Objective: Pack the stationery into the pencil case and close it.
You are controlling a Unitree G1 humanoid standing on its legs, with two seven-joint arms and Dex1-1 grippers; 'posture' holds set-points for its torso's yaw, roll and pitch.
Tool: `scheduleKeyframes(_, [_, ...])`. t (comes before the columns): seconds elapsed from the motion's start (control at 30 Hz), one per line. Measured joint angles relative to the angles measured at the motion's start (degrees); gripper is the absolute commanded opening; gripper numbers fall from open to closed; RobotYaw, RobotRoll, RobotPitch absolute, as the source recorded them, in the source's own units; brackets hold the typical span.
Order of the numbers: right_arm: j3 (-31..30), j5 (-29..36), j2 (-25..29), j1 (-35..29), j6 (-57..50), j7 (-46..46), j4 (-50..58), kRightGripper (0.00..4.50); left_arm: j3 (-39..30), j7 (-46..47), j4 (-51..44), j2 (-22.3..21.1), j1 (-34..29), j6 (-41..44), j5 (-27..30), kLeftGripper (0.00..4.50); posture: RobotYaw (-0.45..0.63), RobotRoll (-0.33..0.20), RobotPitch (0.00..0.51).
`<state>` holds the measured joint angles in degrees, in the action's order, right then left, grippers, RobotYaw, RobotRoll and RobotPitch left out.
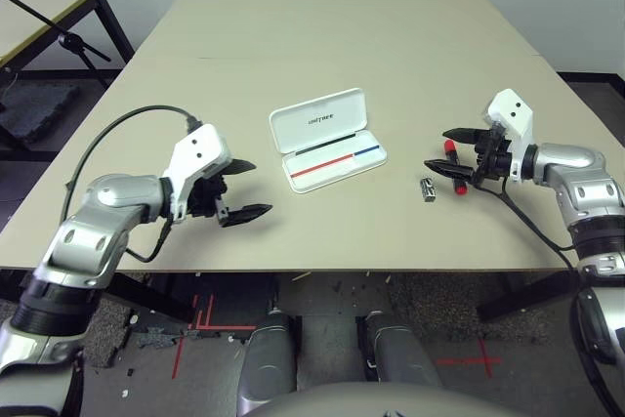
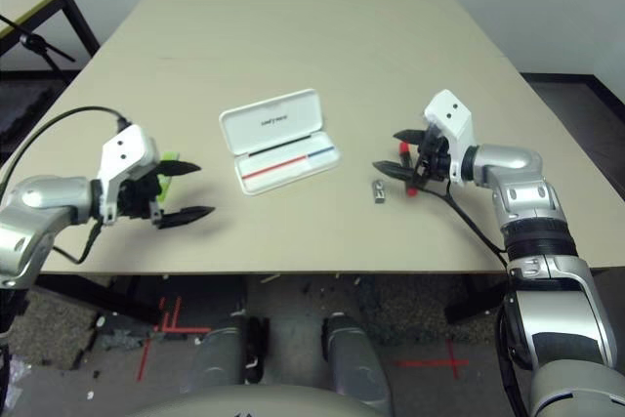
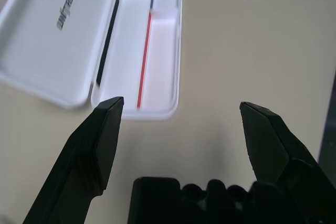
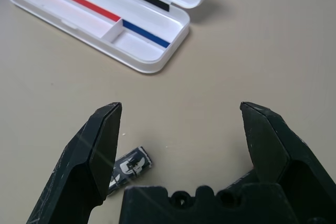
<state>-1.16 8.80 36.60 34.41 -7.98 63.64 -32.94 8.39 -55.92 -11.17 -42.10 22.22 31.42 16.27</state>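
The white pencil case (image 1: 327,140) lies open mid-table, the left gripper (image 1: 242,189) gaping empty at eight o'clock, the right gripper (image 1: 451,151) spread wide at three o'clock beside the red marker (image 1: 455,167) and eraser (image 1: 427,189).

White pencil case (image 1: 328,140) is laid open and flat, its red-and-blue stripe exposed. To its right the small black-and-silver eraser (image 1: 427,189) is seen, the red marker (image 1: 453,165) just beyond. Lime-green bar (image 2: 170,165) is partly hidden well left of the case.

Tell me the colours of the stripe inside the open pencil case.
Red and blue, on the pencil case tray; clearest in the right wrist view.
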Motion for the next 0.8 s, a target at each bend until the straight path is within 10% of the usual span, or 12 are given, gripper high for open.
scheduleKeyframes(0.8, [-0.04,0.09,-1.37,0.53,0.35,-1.20,-0.79,4.50,17.20,-0.28,11.80,7.02,10.57,3.09,-12.68,4.47,-0.05,0.000,0.075])
